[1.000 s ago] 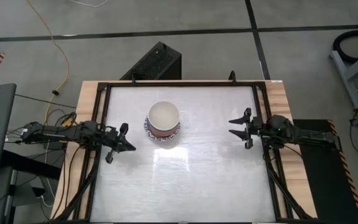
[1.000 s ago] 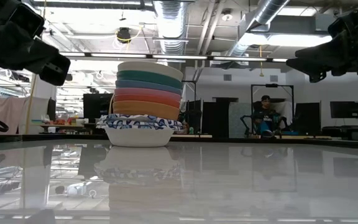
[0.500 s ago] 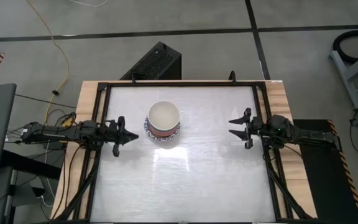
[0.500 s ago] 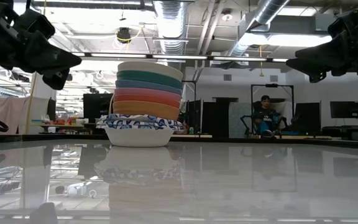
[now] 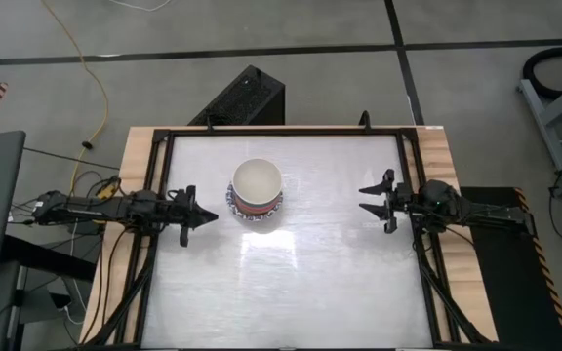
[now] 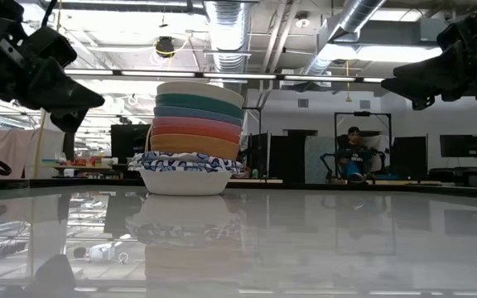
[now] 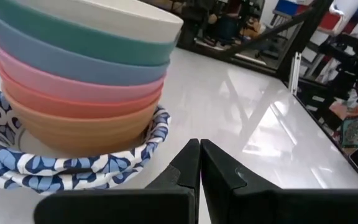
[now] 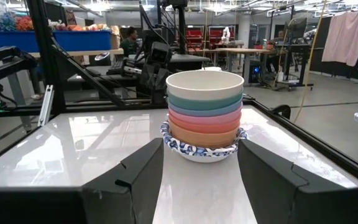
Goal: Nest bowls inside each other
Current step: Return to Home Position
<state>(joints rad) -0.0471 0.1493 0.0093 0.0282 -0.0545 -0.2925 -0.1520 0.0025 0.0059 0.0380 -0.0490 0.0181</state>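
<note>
The bowls [image 5: 257, 190] stand nested in one stack left of the table's middle. A cream bowl [image 6: 199, 91] sits on top, with green, blue, pink and orange ones under it. White bowls with blue patterned rims [image 6: 186, 165] are lowest, base on the table. My left gripper [image 5: 210, 215] hovers shut just left of the stack, pointing level at it [image 7: 79, 81]. In its wrist view the shut gripper [image 7: 199, 158] holds nothing. My right gripper [image 5: 363, 198] waits open at the table's right, facing the stack [image 8: 205, 115].
A black frame [image 5: 164, 136] runs around the white tabletop. A black box [image 5: 247, 97] stands on the floor beyond the far edge. A person [image 6: 354, 153] sits in the room behind. Bare tabletop [image 5: 301, 283] lies near and right of the stack.
My left gripper has swung its shut fingers from slanting toward the table's near edge to pointing straight toward the stack, rolling as it turned. It has shifted a little and sunk slightly. The bowls and my right gripper have kept still.
</note>
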